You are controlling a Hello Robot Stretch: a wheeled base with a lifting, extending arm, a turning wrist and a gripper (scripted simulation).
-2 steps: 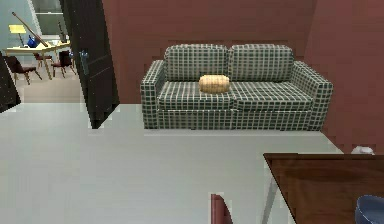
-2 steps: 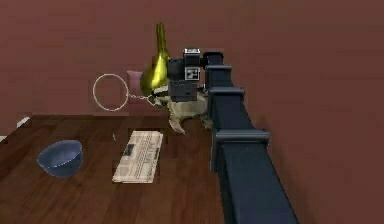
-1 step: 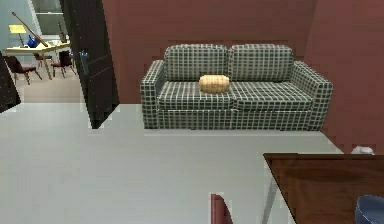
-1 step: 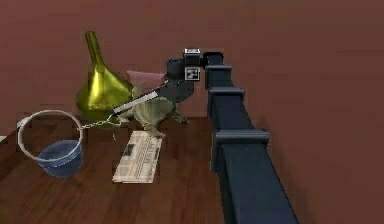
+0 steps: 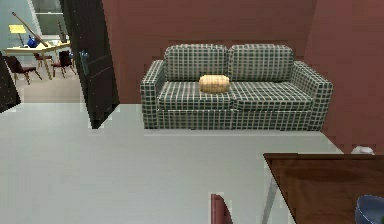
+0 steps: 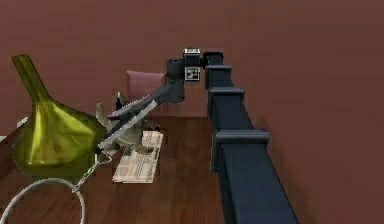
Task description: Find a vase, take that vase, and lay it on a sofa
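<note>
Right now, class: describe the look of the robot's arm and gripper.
The arm is a dark blue-grey square bar of stepped box segments. Two small white squares with black marks sit at its end. The gripper has a dark body and two thin grey fingers.

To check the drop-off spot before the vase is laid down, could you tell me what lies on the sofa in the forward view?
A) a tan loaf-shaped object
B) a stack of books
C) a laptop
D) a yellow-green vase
A: a tan loaf-shaped object lies on the seat of the checked sofa, against the backrest near its middle.
</note>
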